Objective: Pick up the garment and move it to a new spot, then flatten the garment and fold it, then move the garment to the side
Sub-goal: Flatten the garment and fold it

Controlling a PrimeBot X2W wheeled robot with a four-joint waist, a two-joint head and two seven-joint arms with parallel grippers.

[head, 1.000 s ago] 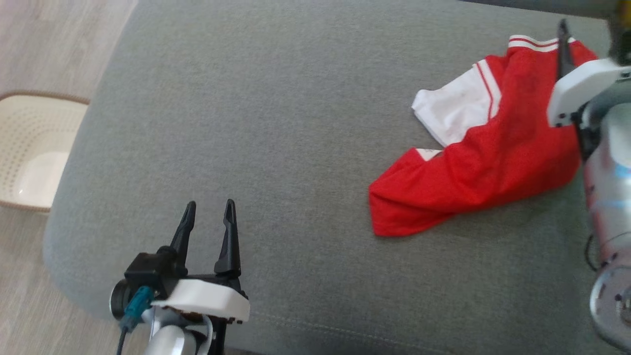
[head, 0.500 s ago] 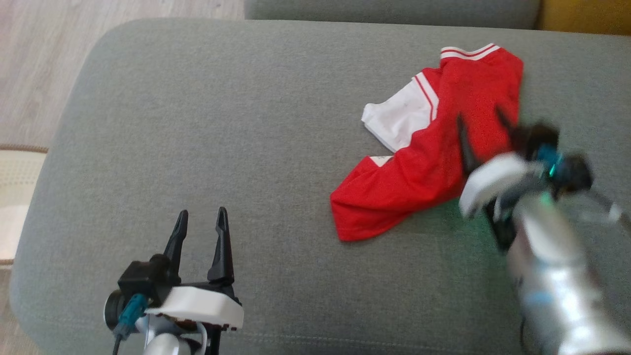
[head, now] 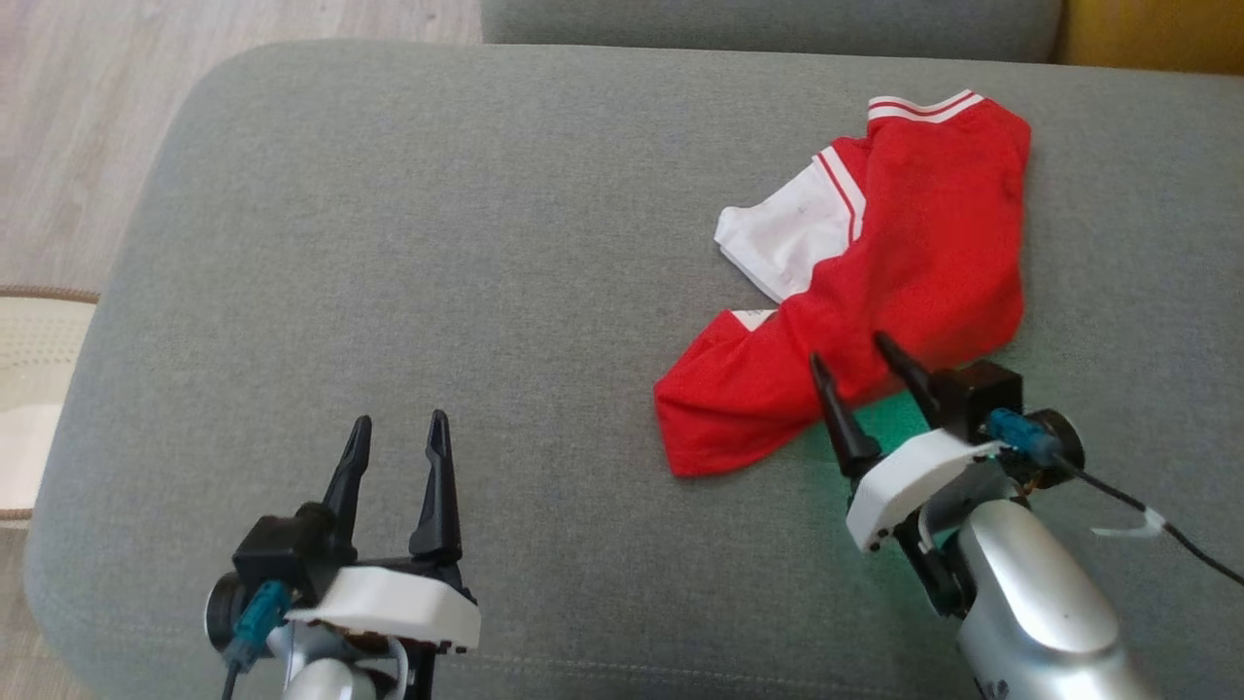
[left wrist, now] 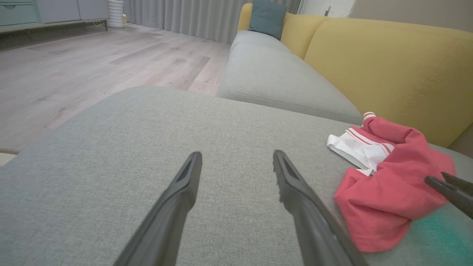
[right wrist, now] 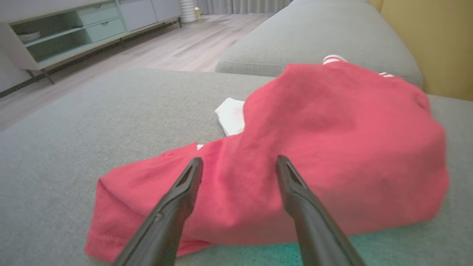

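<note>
The garment (head: pixel 904 282) is a red shirt with white sleeves and striped trim, lying crumpled at the right of the grey sofa cushion (head: pixel 505 233). It also shows in the left wrist view as a red heap (left wrist: pixel 391 184) and up close in the right wrist view (right wrist: pixel 325 147). My right gripper (head: pixel 850 355) stands open at the garment's near edge, its fingertips over the red cloth with nothing between them. Far to the left, my left gripper (head: pixel 398 426) hovers open over bare cushion near the front edge.
A cream perforated basket (head: pixel 29 389) sits on the wooden floor left of the cushion. A second grey cushion (left wrist: pixel 273 77) and the yellow sofa back (left wrist: pixel 388 70) lie beyond. A low cabinet (right wrist: pixel 74 29) stands across the room.
The head camera shifted, then steadied. My right arm came back from the garment's far right side to its near edge, fingers now pointing at the red cloth. The left gripper has held still.
</note>
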